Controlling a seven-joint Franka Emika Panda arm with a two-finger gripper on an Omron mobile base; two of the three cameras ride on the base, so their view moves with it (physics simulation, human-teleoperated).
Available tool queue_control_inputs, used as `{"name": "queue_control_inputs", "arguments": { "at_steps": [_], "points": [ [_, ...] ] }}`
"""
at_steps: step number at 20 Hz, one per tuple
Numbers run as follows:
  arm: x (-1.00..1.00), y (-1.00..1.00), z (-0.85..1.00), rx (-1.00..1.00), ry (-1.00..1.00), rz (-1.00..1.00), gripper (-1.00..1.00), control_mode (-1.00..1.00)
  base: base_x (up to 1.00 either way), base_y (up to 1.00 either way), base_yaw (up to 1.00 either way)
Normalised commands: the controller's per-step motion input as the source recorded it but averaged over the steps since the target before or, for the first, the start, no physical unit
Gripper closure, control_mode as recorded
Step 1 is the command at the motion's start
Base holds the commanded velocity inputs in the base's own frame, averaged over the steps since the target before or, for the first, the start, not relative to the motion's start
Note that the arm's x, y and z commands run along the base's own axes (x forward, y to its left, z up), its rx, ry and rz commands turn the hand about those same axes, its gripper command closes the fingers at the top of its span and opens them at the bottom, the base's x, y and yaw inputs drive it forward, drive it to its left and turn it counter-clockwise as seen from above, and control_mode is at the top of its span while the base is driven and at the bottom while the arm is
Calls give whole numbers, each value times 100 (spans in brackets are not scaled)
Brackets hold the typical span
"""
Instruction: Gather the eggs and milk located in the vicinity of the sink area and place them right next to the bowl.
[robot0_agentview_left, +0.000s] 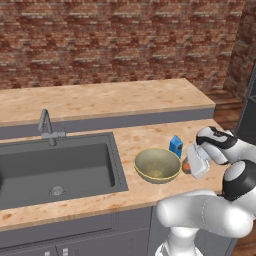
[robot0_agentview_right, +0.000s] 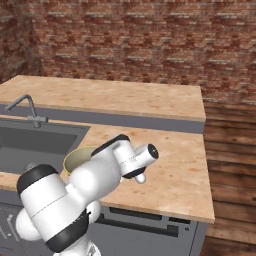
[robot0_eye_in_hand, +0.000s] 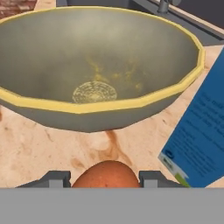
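The olive-yellow bowl (robot0_agentview_left: 157, 177) stands on the counter right of the sink (robot0_agentview_left: 55, 165); its rim (robot0_eye_in_hand: 87, 106) spans the hand view. The blue milk carton (robot0_agentview_left: 175, 146) stands just behind the bowl's right side, close to it, and appears at the right of the hand view as the milk (robot0_eye_in_hand: 203, 135). My gripper (robot0_eye_in_hand: 106, 179) is shut on an egg (robot0_eye_in_hand: 107, 175), which looks orange-brown here. The egg (robot0_agentview_left: 186, 166) is held low at the bowl's right side. I cannot tell whether it touches the counter.
The curved grey tap (robot0_agentview_left: 47, 127) stands behind the sink. A raised back counter (robot0_agentview_left: 100, 100) runs below the brick wall. The counter's right edge (robot0_agentview_right: 207, 175) drops to a wooden floor. My own arm hides most of the bowl (robot0_agentview_right: 75, 156) in the right base view.
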Motion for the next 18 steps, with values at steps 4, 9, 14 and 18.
{"name": "queue_control_inputs", "arguments": {
  "at_steps": [4, 9, 14, 18],
  "points": [
    [5, 0, -15, 0, 0, 0, 100, -100, 0, 0, 0],
    [7, 0, -15, 0, 0, 0, 100, -100, 0, 0, 0],
    [12, 1, -11, 0, 0, 0, 100, -100, 0, 0, 0],
    [13, 2, -11, 0, 0, 0, 100, -100, 0, 0, 0]
  ]
}}
